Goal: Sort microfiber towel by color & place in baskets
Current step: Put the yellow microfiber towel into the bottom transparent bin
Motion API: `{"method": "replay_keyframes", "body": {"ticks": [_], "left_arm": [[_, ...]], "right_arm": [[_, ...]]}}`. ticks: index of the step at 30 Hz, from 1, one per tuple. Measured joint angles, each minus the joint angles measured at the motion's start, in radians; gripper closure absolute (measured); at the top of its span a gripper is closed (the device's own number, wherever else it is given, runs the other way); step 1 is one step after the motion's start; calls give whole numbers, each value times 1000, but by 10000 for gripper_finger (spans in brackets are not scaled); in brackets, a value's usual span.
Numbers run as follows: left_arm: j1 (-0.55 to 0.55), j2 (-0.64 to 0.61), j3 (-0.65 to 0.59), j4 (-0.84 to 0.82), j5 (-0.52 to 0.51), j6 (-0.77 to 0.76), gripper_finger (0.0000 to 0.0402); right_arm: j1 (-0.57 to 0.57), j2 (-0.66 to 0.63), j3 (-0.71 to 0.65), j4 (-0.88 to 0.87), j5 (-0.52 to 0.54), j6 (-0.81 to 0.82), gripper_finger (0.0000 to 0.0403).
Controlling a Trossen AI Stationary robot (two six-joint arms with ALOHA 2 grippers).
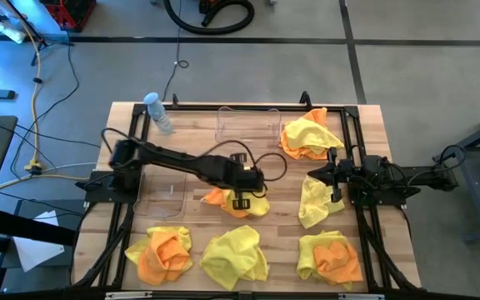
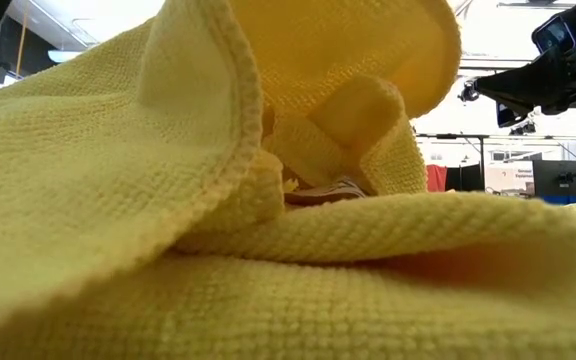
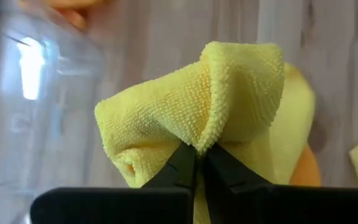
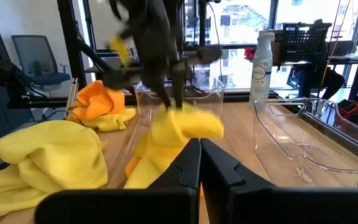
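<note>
1. My left gripper (image 1: 242, 202) reaches over the middle of the tabletop (image 1: 373, 125), and its fingers (image 3: 182, 165) are pinched tight on a fold of a yellow towel (image 3: 229, 93).
2. That yellow towel is being lifted off an orange towel (image 1: 216, 197) at the table's centre, just beside the near basket (image 1: 163, 190), which lies under my left arm.
3. My right gripper (image 1: 333, 185) waits over the right side of the tabletop, fingers (image 4: 185, 165) pressed together with nothing between them.
4. A second basket (image 1: 247, 123) stands at the far edge of the tabletop, with a pale blue spray bottle (image 1: 158, 112) near the far left corner.
5. A yellow-and-orange heap (image 1: 309, 135) lies just right of that far basket.
6. One loose yellow towel (image 1: 315, 202) lies below my right gripper.
7. Along the near edge lie three more heaps: yellow with orange on the left (image 1: 162, 252), plain yellow in the middle (image 1: 233, 257), yellow with orange on the right (image 1: 332, 258).
8. The low view is filled by yellow cloth (image 2: 168, 180) right up against the lens.
</note>
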Motion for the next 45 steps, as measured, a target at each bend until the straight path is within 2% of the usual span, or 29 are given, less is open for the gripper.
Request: {"method": "replay_keyframes", "body": {"ticks": [7, 17, 24, 30, 36, 45], "left_arm": [[-23, -201, 0, -25, -115, -1, 401], [-72, -490, 0, -89, -221, -60, 401], [-145, -668, 1, -241, -300, -158, 401], [-224, -790, 1, -389, -309, -327, 401], [-292, -875, 1, -498, -316, -431, 401], [-318, -957, 0, -702, -263, -566, 401]], "right_arm": [[0, 5, 0, 0, -1, 0, 403], [0, 5, 0, -1, -4, 0, 403], [0, 5, 0, -1, -3, 0, 403], [0, 5, 0, -1, -2, 0, 403], [0, 5, 0, -1, 0, 0, 403], [0, 5, 0, -1, 0, 0, 403]]}}
